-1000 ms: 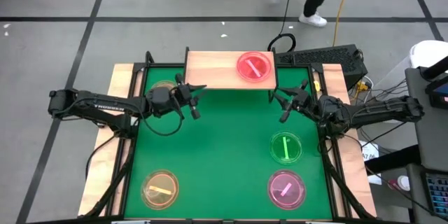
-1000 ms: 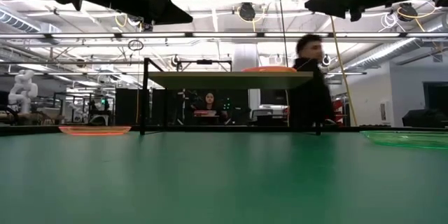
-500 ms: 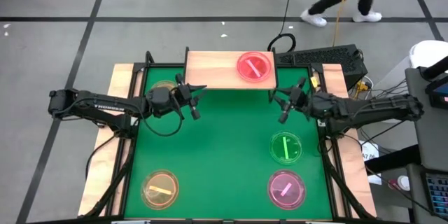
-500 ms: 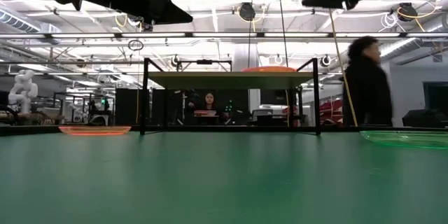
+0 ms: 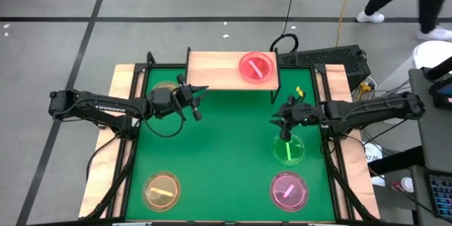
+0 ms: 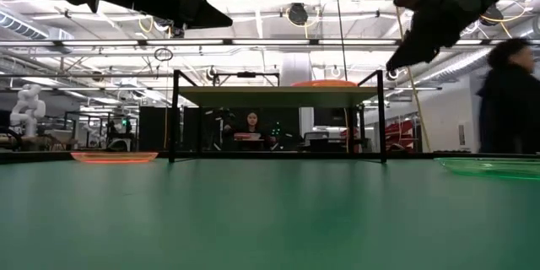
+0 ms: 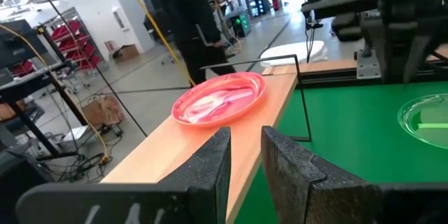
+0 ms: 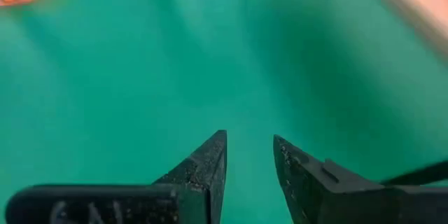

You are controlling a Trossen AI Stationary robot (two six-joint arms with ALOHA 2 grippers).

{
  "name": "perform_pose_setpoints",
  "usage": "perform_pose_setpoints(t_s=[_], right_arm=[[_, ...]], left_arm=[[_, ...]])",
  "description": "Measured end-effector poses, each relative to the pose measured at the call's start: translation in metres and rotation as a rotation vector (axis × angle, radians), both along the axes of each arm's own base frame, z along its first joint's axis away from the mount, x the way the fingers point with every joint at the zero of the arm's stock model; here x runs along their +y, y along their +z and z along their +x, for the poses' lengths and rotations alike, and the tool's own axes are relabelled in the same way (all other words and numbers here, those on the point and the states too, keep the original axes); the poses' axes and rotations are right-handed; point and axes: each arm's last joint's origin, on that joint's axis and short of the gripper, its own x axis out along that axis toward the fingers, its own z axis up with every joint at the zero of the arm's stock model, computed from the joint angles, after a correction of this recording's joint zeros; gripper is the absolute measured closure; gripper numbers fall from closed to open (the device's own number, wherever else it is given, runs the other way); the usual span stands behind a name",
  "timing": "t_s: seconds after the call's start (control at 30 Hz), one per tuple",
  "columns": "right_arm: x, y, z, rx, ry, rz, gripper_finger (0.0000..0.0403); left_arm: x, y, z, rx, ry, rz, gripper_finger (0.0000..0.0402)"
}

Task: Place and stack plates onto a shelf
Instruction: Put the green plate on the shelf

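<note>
from above, the shelf (image 5: 212,70), a pale wood board on thin black legs at the far edge of the green table (image 5: 212,155), already carries one pink plate (image 5: 255,66) on its right half, leaving the left half bare, probably for the next stack. the right gripper (image 5: 281,120) hangs just over the far rim of the green plate (image 5: 288,148), fingers parted and holding nothing, which looks like an approach to lift it; another pink plate (image 5: 288,191) and an orange plate (image 5: 162,189) lie near the front, and a yellowish plate (image 5: 164,87) sits just behind the left arm. the left gripper (image 5: 194,101) waits beside the shelf's left end, jaws apart and empty. at table height, the shelf reads as a thin slab between two black posts, the orange plate (image 6: 114,157) and green plate (image 6: 489,166) as shallow translucent discs flat on the felt-like mat; a person passes behind. the left wrist camera shows the pink plate (image 7: 220,99) glossy and see-through with a bright stripe, resting flat on smooth wood grain, its fingers (image 7: 210,164) slightly spread. the right wrist camera shows mostly matte green between parted fingers (image 8: 210,161).
</note>
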Motion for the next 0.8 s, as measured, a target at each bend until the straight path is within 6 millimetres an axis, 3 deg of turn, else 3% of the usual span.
perform_pose_setpoints(t_s=[0.3, 0.47, 0.8], right_arm=[[0.0, -0.051, 0.003, 0.182, -0.013, 0.021, 0.0303], [0.002, -0.056, 0.003, 0.219, 0.031, 0.148, 0.0303], [-0.015, -0.065, -0.007, 0.355, 0.011, 0.398, 0.0303]], left_arm=[[0.0, 0.001, 0.0, -0.017, 0.001, -0.009, 0.0314], [0.0, 0.001, 0.0, -0.018, 0.001, -0.01, 0.0314], [0.0, 0.001, 0.0, -0.019, 0.003, -0.01, 0.0314]])
